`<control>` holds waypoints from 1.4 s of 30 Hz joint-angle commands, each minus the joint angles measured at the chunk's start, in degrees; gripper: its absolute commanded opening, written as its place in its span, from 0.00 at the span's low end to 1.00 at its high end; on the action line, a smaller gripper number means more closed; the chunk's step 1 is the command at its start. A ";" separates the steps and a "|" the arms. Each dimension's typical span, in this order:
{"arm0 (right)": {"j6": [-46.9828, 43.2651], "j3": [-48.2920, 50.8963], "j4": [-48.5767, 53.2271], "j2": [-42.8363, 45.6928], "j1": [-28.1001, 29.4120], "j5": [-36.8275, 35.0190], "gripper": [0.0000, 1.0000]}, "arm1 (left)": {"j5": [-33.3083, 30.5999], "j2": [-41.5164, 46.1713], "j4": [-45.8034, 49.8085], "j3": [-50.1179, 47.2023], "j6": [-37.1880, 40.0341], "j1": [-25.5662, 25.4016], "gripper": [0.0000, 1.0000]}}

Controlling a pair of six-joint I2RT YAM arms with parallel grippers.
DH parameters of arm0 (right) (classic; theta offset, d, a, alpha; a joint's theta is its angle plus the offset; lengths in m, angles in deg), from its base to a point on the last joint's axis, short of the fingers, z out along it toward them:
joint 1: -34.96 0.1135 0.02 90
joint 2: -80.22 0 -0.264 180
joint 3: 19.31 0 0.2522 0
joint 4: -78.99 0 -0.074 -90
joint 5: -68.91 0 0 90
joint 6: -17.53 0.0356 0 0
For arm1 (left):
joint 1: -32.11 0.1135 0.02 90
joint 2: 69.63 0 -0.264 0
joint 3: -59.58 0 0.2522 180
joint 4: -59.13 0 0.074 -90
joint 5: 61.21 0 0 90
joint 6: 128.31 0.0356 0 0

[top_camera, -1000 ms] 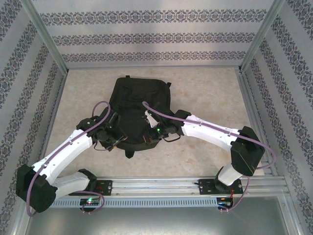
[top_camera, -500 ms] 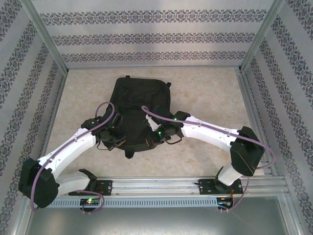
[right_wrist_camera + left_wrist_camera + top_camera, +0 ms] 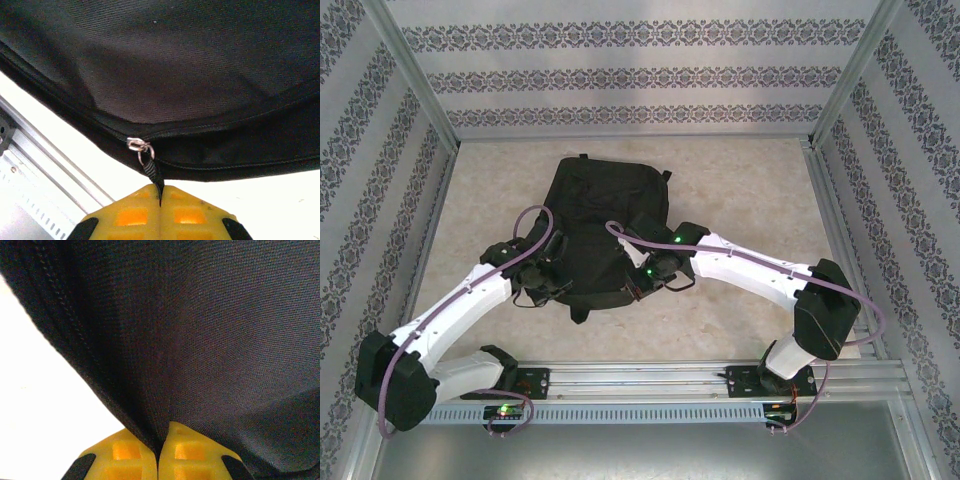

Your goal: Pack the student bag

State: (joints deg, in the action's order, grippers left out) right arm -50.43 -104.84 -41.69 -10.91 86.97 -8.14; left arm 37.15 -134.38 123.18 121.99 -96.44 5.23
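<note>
Top external | student bag (image 3: 605, 215) | long axis runs near-to-far

Black student bag (image 3: 605, 200) (flat) on beige table (image 3: 750, 200)

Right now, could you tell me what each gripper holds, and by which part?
The left gripper pinches a fabric fold of the bag; the right gripper pinches its zipper pull.

On table (image 3: 740, 190): student bag (image 3: 605, 210); left hand (image 3: 558, 289) at near-left edge, right hand (image 3: 643, 278) near-right.
</note>
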 commanded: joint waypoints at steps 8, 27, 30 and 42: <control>-2.61 -2.59 6.26 -1.27 -1.40 -4.95 0.00 | -6.15 3.83 10.15 0.65 5.64 3.29 0.00; -1.12 -5.93 6.26 -4.34 -11.12 -10.46 0.00 | -5.41 4.28 9.97 -0.27 8.53 6.20 0.00; 0.62 -7.77 5.70 -5.42 -13.08 -13.12 0.00 | -4.73 4.01 9.37 -0.64 8.73 6.17 0.00; 3.34 -8.92 1.80 -6.35 -16.59 -12.45 0.00 | 1.22 0.83 4.19 -1.00 11.18 5.19 0.00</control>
State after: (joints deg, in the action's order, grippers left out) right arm -48.31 -112.64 -39.28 -16.84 72.13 -16.20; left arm 38.24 -132.87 127.31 121.81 -87.52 10.11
